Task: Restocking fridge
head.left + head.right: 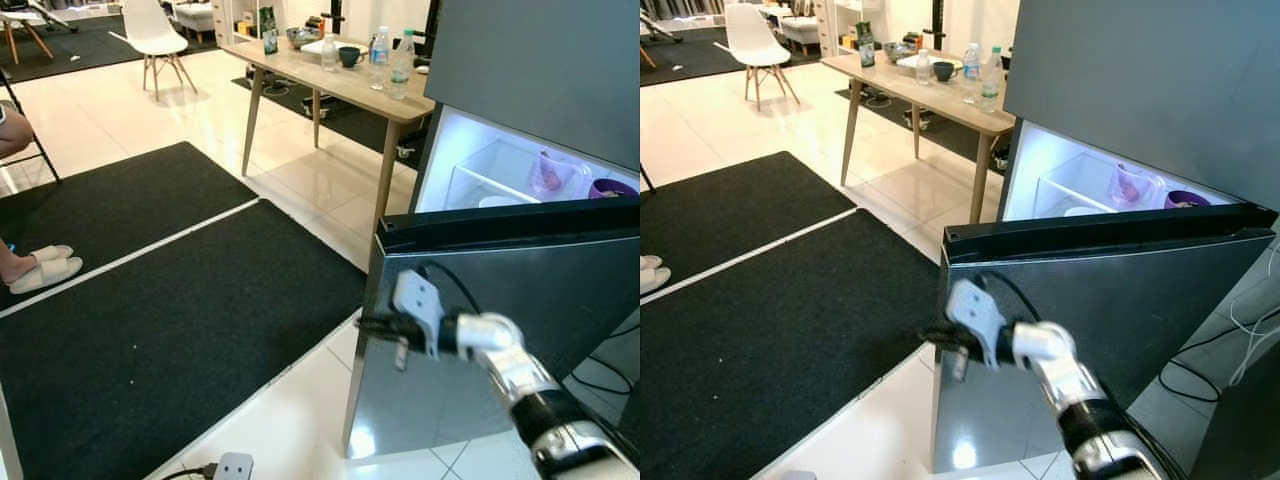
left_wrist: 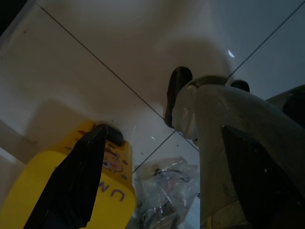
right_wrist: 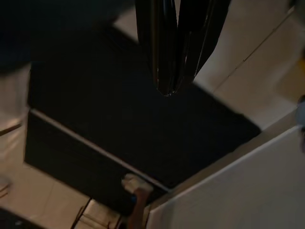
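The dark grey fridge (image 1: 540, 70) stands at the right with its lower door (image 1: 500, 330) swung open towards me. The lit inside (image 1: 500, 170) holds a clear pink-tinted container (image 1: 550, 175) and a purple bowl (image 1: 612, 187) on a shelf. My right gripper (image 1: 365, 325) reaches to the door's free left edge at mid height. In the right wrist view its fingers (image 3: 167, 52) lie together with nothing between them, over the black mat. My left gripper (image 2: 162, 191) hangs idle and open above the tiled floor.
Black mats (image 1: 150, 330) cover the floor to the left. A wooden table (image 1: 300, 72) with bottles (image 1: 380, 50) stands behind, with a white chair (image 1: 150, 30) beyond it. A person's slippered feet (image 1: 40, 268) rest at the far left. My left wrist's camera mount shows near. A yellow box (image 2: 57, 191) and a plastic bag (image 2: 167, 191) lie below my left gripper.
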Robot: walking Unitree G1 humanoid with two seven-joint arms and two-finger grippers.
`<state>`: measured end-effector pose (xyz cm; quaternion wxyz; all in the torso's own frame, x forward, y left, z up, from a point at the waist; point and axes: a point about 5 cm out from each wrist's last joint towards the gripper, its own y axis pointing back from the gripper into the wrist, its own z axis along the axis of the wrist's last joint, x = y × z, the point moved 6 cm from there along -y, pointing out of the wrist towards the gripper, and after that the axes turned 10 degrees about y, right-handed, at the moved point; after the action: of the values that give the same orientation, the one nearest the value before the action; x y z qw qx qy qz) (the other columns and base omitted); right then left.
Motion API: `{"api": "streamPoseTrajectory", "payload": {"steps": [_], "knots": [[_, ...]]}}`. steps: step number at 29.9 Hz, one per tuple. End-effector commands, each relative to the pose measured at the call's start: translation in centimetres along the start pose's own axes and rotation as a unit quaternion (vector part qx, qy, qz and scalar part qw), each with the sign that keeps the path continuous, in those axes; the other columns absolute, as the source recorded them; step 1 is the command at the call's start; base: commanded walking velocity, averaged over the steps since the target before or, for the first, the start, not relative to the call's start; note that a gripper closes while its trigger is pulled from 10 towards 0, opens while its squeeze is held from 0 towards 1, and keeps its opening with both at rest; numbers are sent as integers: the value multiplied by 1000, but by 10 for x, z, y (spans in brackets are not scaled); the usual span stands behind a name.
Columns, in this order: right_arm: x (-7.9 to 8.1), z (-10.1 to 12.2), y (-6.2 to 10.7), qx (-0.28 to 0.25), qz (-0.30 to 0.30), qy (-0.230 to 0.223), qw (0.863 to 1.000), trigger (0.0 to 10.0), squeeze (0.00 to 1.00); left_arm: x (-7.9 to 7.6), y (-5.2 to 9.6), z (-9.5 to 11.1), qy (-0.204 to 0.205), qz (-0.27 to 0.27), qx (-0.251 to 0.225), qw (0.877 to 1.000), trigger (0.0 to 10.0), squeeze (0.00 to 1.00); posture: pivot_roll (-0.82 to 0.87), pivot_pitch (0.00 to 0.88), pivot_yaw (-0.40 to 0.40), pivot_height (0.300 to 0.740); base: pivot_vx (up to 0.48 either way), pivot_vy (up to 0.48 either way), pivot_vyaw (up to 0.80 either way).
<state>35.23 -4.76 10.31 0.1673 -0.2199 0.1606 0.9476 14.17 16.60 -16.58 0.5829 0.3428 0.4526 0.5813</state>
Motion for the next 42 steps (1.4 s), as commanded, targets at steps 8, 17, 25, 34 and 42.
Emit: {"api": "streamPoseTrajectory", "payload": {"steps": [8, 17, 25, 34, 42], "knots": [[-7, 10, -28, 50, 30, 99, 993, 10000, 0, -14, 1, -38, 9, -15, 59, 998, 10000, 0, -42, 0, -98, 740, 0, 0, 0], [-22, -1, -29, 113, -1, 146, 983, 10000, 0, -13, 1, -38, 8, -15, 59, 998, 10000, 0, -46, 0, -92, 740, 0, 0, 0], [-30, -30, -16, 194, -23, 176, 965, 10000, 0, -13, 1, -37, 0, -16, 60, 998, 10000, 0, -49, 0, -87, 740, 0, 0, 0], [-32, -51, 0, 248, -16, 199, 948, 10000, 0, -13, 2, -37, -5, -17, 61, 998, 10000, 0, -54, 0, -80, 740, 0, 0, 0], [-61, -50, 6, 277, -110, 211, 931, 10000, 0, -12, 2, -38, -11, -17, 62, 998, 10000, 0, -54, 0, -77, 740, 0, 0, 0]]}}
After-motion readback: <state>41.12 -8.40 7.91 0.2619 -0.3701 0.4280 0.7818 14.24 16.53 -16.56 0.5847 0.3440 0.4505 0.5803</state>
